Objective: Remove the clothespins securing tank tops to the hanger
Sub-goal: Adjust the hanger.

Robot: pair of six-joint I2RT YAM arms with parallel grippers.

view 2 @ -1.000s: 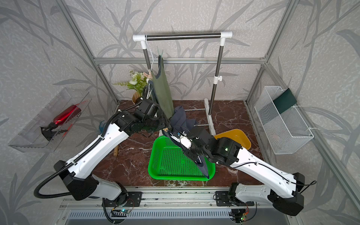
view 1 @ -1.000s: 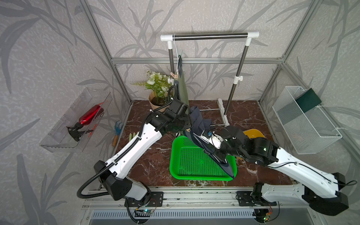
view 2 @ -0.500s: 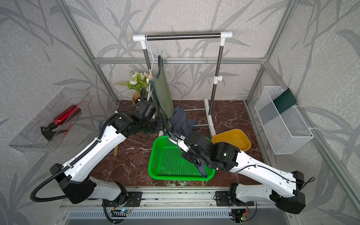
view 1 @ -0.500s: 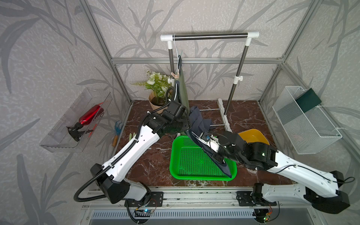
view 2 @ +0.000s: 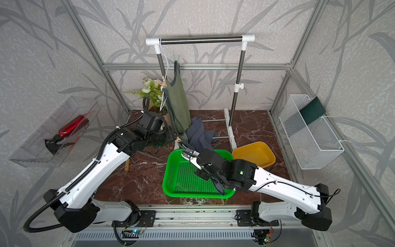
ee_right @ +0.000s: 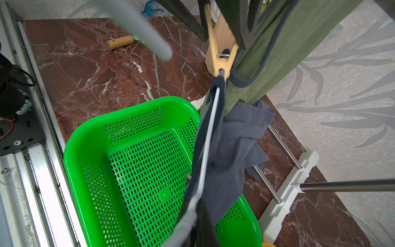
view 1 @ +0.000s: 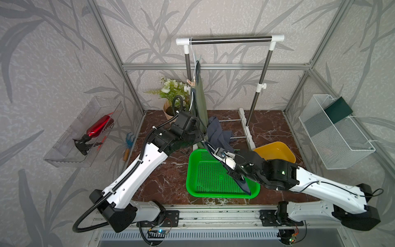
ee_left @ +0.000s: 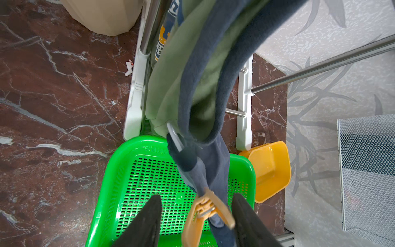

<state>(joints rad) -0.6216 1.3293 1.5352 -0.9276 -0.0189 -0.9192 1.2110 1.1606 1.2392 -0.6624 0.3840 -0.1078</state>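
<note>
Your left hand [ee_left: 197, 197] holds its fingers apart on either side of the tan clothespin [ee_left: 205, 213] pinning the navy tank top [ee_right: 233, 136] to the hanger [ee_right: 210, 128], beside the hanging olive tank top [ee_left: 171, 85]. Your right hand [view 1: 218, 152] is clamped on the white hanger above the green basket [ee_right: 132, 162].

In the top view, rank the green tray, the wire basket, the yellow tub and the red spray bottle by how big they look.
Largest: green tray and white wire basket, too alike to rank.
Then yellow tub, partly hidden.
Smallest: red spray bottle.
</note>
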